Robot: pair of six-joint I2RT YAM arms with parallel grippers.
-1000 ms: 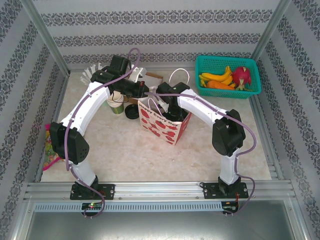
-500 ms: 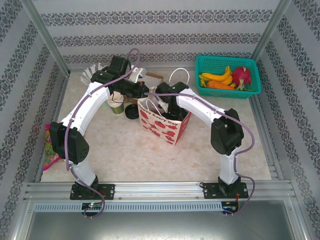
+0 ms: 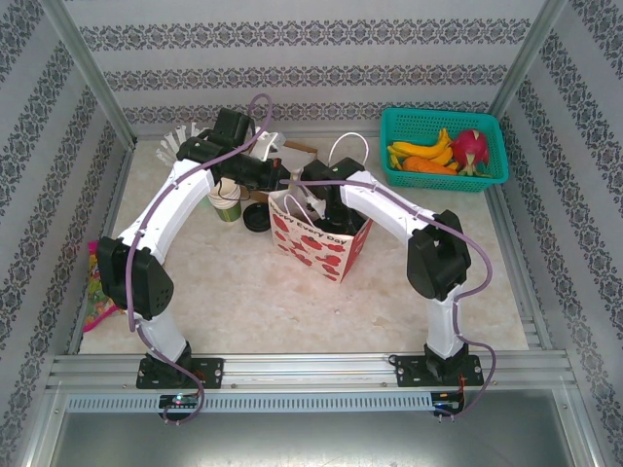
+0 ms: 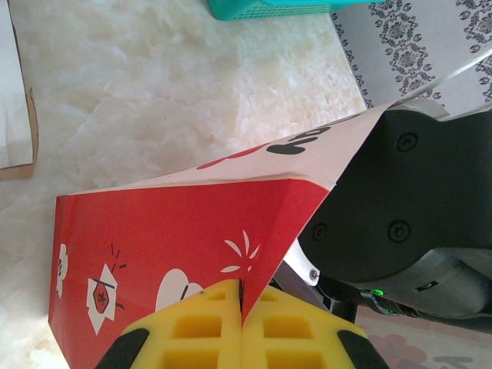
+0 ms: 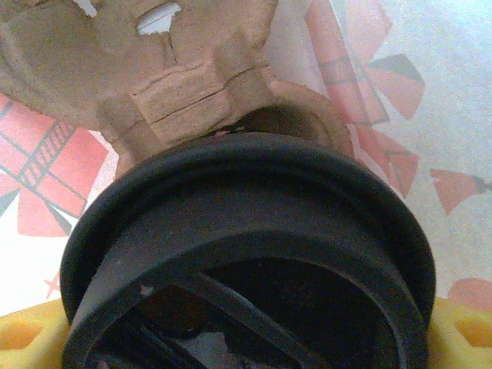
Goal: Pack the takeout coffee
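Right wrist view: the right hand (image 5: 246, 350) is clamped on the takeout coffee (image 5: 231, 296), its black lid (image 5: 254, 192) between the yellow fingers, with a brown cardboard insert (image 5: 177, 69) and the printed wall of the paper bag (image 5: 430, 100) beyond. The left hand (image 4: 242, 327) pinches the bag rim. Judged step: getting the cup down inside; next, seat it upright, then release. The cup body hides under the lid; whether it touches the bag floor is unclear
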